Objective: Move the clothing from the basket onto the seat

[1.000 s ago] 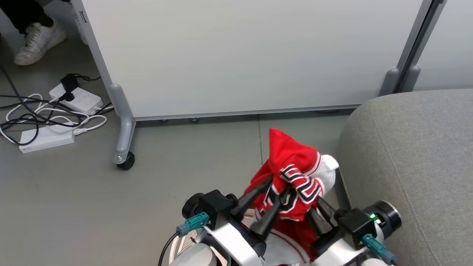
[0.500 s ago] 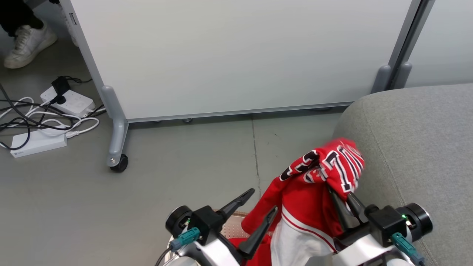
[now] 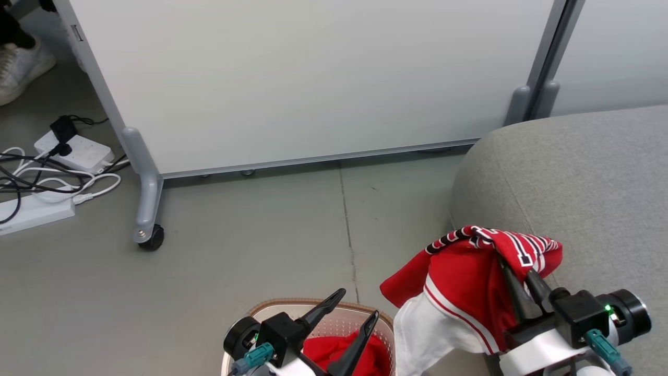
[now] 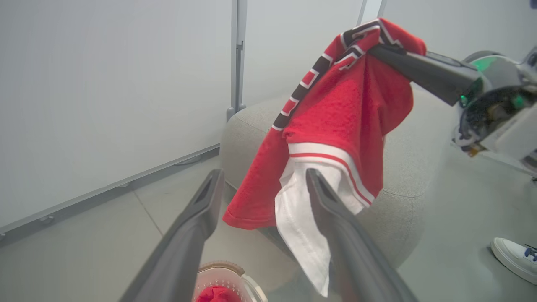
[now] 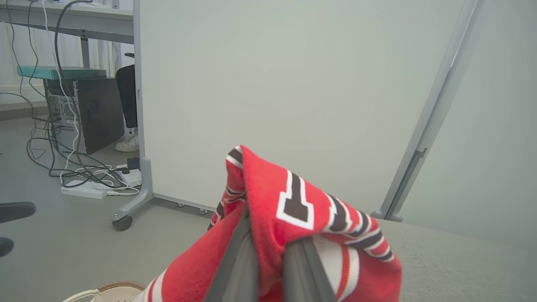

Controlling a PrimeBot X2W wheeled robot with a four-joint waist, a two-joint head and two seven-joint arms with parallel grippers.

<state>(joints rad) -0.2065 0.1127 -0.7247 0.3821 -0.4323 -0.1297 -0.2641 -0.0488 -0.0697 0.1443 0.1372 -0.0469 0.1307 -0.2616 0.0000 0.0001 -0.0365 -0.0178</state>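
Red clothing (image 3: pixel 459 271) is pinched at a lettered fold by the clenched right hand (image 3: pixel 514 277) and hung at the seat (image 3: pixel 574 183)'s left edge. The left hand (image 3: pixel 358 303) is spread empty above the basket (image 3: pixel 292 302). The clothing is judged soft, light and limp; bunched folds suit gripping.

We see an office-like work room, perhaps a lab. A pale partition panel (image 3: pixel 313 78) stands on a grey leg with a castor (image 3: pixel 152 238) on a smooth grey floor (image 3: pixel 245 250). White power strips (image 3: pixel 78 151) and tangled cables (image 3: pixel 49 183) lie beside it. Beyond, a dark computer tower (image 5: pixel 95 113) sits under a table (image 5: pixel 67 17). A grey upholstered seat (image 3: pixel 579 177) stands near.
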